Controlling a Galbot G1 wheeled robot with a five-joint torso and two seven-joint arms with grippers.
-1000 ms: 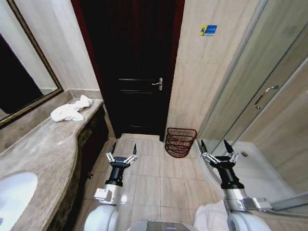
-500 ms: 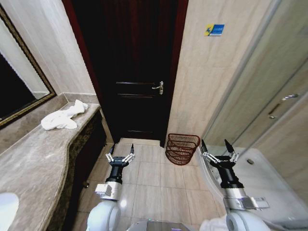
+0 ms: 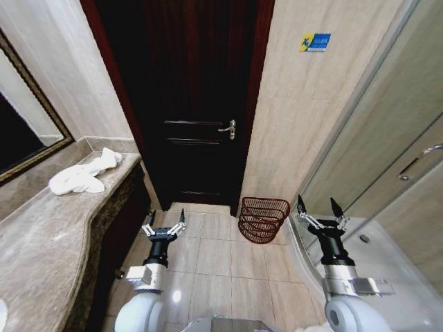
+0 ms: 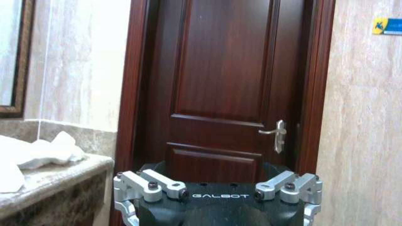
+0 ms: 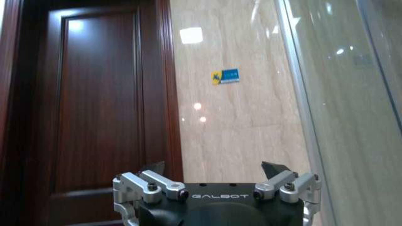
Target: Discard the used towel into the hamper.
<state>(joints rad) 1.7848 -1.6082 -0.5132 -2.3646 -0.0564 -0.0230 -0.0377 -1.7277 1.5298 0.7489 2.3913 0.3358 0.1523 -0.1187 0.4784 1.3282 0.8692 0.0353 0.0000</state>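
A crumpled white towel (image 3: 77,177) lies on the marble counter (image 3: 41,228) at the left, near its far end; its edge also shows in the left wrist view (image 4: 37,153). The hamper (image 3: 262,219), a small reddish-brown wire basket, stands on the floor tiles against the wall right of the dark door (image 3: 194,104). My left gripper (image 3: 165,226) is open and empty, held well above the floor beside the counter front. At the right my right gripper (image 3: 320,210) is also open and empty, just right of the hamper.
A framed mirror (image 3: 21,131) hangs above the counter. A glass shower partition (image 3: 374,138) runs along the right side. The door is closed, with a metal handle (image 3: 228,128). Tiled floor lies between the two arms.
The whole view has shifted, so the camera moved: the door and hamper look nearer, and the sink and the white cloth by my base have left the picture. Both grippers stay open.
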